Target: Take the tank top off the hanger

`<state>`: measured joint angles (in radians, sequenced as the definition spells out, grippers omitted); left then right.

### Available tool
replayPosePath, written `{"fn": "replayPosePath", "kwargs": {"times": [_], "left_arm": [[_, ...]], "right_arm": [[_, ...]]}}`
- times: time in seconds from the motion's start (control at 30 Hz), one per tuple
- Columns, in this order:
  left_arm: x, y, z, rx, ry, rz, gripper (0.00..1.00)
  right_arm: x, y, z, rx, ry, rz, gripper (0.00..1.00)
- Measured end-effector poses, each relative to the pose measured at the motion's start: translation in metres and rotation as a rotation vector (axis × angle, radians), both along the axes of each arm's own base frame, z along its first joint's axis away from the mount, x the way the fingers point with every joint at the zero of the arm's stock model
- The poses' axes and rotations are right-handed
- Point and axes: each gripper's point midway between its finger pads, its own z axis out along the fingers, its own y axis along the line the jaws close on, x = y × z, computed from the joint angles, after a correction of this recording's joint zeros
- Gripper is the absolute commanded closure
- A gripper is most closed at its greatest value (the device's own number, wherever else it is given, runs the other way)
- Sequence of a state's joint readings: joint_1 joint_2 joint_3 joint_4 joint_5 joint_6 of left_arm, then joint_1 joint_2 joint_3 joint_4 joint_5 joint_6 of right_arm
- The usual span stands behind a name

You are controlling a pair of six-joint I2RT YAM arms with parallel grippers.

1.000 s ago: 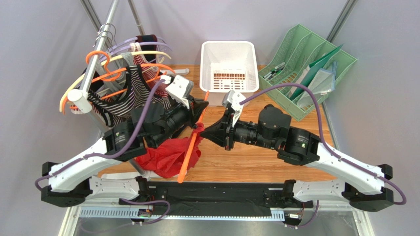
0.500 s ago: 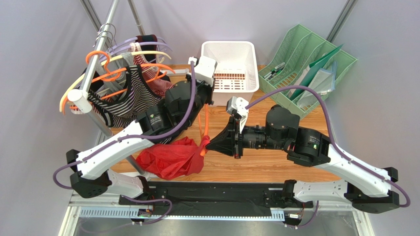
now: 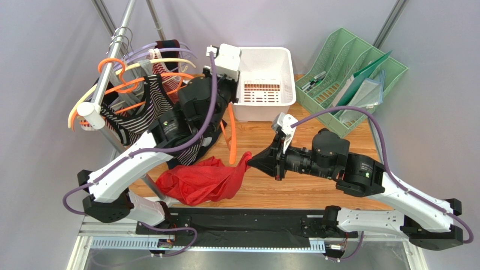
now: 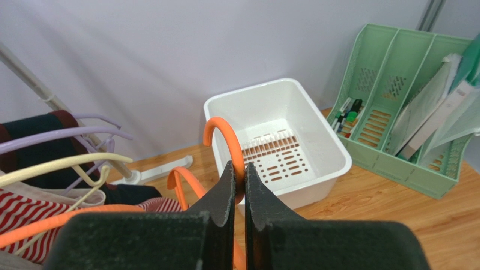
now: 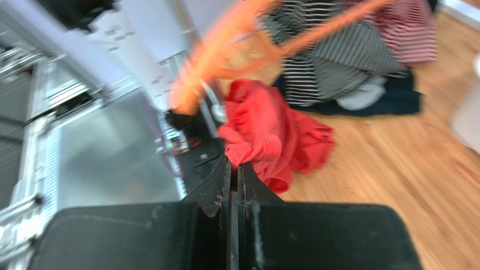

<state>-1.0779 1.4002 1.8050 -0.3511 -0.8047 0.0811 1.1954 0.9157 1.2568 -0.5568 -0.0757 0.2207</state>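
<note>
Orange hanger point(image 4: 217, 122) clamped by the left gripper point(image 4: 240, 169) beside the white basket point(image 4: 304, 188); right gripper point(image 5: 232, 166) pinches the red tank top point(image 5: 270, 135).

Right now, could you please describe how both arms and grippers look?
The left arm and right arm have white shells with black joints, each trailing a purple cable. The left gripper and right gripper are black, with flat tapered fingers.

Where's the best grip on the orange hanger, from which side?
Grip the orange hanger at the neck under its hook from the robot's side, as the left gripper does: the thin rod fits between the fingers, and the hook likely stops slipping.
</note>
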Motion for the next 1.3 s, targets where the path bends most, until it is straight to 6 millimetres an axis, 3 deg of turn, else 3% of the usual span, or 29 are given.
{"fn": "replayPosePath", "kwargs": {"times": [0.2,0.3,0.4,0.57,0.7,0.8,0.87,0.93,1.03,1.2,1.27,1.3], "left_arm": [[-0.036,0.019,0.026,-0.076,0.027,-0.161,1.00],[-0.064,0.038,0.036,-0.141,0.038,-0.254,1.00],[-0.086,0.058,0.036,-0.190,0.045,-0.313,1.00],[-0.112,0.081,0.025,-0.234,0.064,-0.379,1.00],[-0.125,0.091,0.018,-0.253,0.079,-0.419,1.00],[-0.132,0.094,0.013,-0.261,0.088,-0.443,1.00],[-0.135,0.096,0.011,-0.265,0.093,-0.455,1.00],[-0.139,0.097,0.008,-0.267,0.099,-0.470,1.00],[-0.143,0.097,0.006,-0.272,0.107,-0.489,1.00],[-0.145,0.092,-0.001,-0.266,0.126,-0.511,1.00],[-0.145,0.088,-0.005,-0.259,0.136,-0.519,1.00],[-0.145,0.086,-0.006,-0.256,0.142,-0.523,1.00]], "right_arm": [[0.064,-0.016,-0.015,-0.074,0.008,-0.260,1.00],[0.090,-0.025,-0.003,-0.071,0.016,-0.335,1.00],[0.104,-0.031,0.033,-0.023,0.000,-0.362,1.00],[0.108,-0.037,0.132,0.116,-0.111,-0.364,1.00],[0.112,-0.055,0.193,0.212,-0.204,-0.404,1.00],[0.115,-0.062,0.214,0.242,-0.244,-0.427,1.00],[0.120,-0.063,0.218,0.241,-0.255,-0.439,1.00],[0.129,-0.061,0.209,0.220,-0.245,-0.450,1.00],[0.149,-0.052,0.166,0.142,-0.187,-0.464,1.00],[0.173,-0.028,0.020,-0.078,0.036,-0.458,1.00],[0.172,-0.028,-0.057,-0.189,0.154,-0.469,1.00],[0.170,-0.032,-0.086,-0.233,0.197,-0.481,1.00]]}}
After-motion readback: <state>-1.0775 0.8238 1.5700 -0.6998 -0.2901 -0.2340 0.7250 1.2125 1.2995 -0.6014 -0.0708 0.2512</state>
